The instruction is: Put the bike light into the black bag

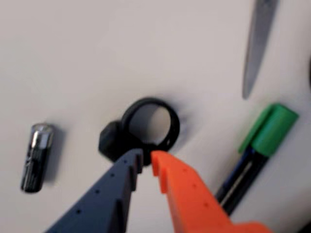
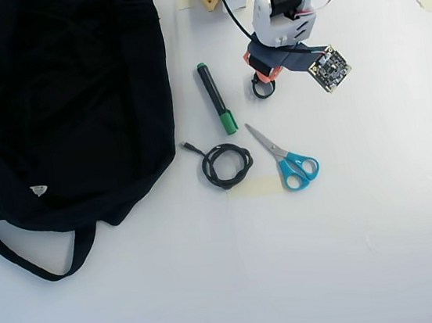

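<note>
- Hovering over the bike light, the gripper is pointing its dark blue finger and orange finger at the near side of the ring; in the wrist view the two tips are sitting almost together with a narrow slit between them, and they are holding nothing.
- The bike light is lying flat on the white tabletop near its far edge, right of centre in the overhead view, partly under the arm and well apart from the black bag, which is occupying the far left corner with its strap trailing toward the near edge.
- Handling judgement: the piece is looking small, light and rigid, with a blocky head joined to an open round loop; smooth plastic or rubber is likely, so a glancing touch could be sliding it across the table.
- Recommended hold: the tips are needing to spread first, then close either across the blocky head or with one finger inside the loop and one outside, pinching the ring wall.
- Neighbouring items: a short black cylinder with a silver tip is lying left of the light in the wrist view; a green-capped marker is resting between the light and the bag, scissors and a coiled black cable on the near side of the light.
</note>
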### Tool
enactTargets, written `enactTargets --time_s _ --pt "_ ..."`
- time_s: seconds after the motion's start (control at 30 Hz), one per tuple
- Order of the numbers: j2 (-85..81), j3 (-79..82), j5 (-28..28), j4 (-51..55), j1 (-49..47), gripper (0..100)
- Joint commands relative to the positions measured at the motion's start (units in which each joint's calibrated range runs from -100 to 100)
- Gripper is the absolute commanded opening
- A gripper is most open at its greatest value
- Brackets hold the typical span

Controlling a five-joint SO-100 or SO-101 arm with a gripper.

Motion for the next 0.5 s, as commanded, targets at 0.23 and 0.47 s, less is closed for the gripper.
enactTargets --time_s 0.23,0.47 --pt "5.36 -1.07 -2.58 -4.83 0.9 16" --pt "7.02 -0.8 -2.95 -4.83 0.97 21"
